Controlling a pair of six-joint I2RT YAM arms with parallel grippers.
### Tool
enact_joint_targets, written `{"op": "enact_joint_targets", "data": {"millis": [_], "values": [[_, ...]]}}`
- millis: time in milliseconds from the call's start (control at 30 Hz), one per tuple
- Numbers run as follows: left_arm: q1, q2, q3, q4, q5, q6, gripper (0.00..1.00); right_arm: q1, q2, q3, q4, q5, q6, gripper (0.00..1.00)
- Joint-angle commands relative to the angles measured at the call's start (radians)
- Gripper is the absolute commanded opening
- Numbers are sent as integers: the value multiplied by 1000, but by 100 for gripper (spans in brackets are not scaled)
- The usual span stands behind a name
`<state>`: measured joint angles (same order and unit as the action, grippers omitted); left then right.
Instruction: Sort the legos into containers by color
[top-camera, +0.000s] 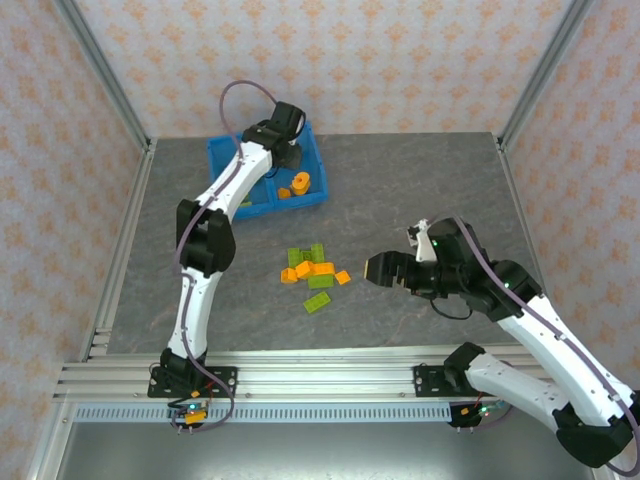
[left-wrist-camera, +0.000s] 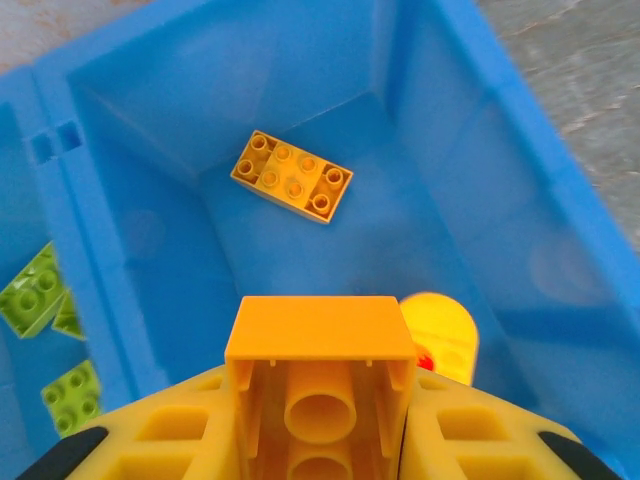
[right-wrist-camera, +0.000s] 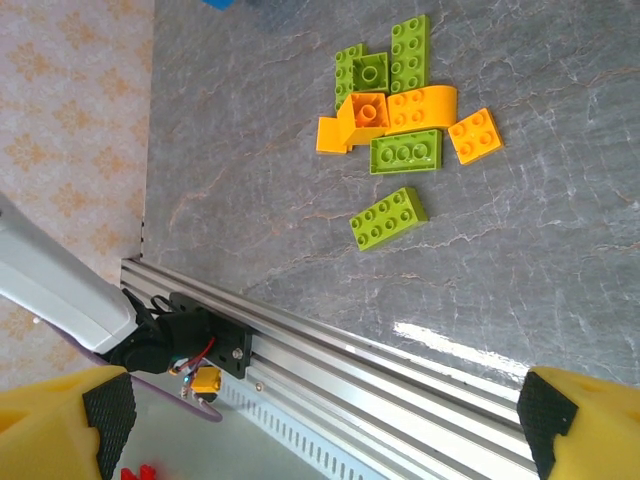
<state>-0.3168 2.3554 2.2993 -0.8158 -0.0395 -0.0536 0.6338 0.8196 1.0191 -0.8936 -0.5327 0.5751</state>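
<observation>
- Overhead, the grey table (top-camera: 420, 200) carries the blue tray (top-camera: 222, 165) at its back edge, somewhat left of centre. My left arm (top-camera: 200, 250) reaches out over it, and from up there the arm covers part of the tray.
- The left wrist camera looks straight into the tray. Green bricks (left-wrist-camera: 35, 290) lie in the left compartment, past the divider (left-wrist-camera: 85, 250). An orange eight-stud brick (left-wrist-camera: 292, 176) and a round orange piece (left-wrist-camera: 445, 330) lie on the right compartment's floor.
- My left gripper (top-camera: 291, 152) is narrowed onto an orange brick (left-wrist-camera: 320, 340). Its hollow underside faces the camera, and it hangs above the right compartment, nearer the lens than the eight-stud brick.
- My right gripper (top-camera: 382, 268) has its jaws spread wide with nothing between them. It sits just right of the loose pile (top-camera: 315, 268) mid-table.
- From the right wrist I make out a lone green brick (right-wrist-camera: 388, 217) lying apart from that pile, on the side toward the arm bases.
</observation>
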Motion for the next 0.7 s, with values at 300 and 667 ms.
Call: {"op": "enact_joint_targets", "data": {"millis": [300,667], "values": [[17,99,192,-81,39,-43,57,1,-27,12,-30,42,11,99],[-16,-426,-267,172,231,-155,63,1,33,-12,-10,145,2,99]]}}
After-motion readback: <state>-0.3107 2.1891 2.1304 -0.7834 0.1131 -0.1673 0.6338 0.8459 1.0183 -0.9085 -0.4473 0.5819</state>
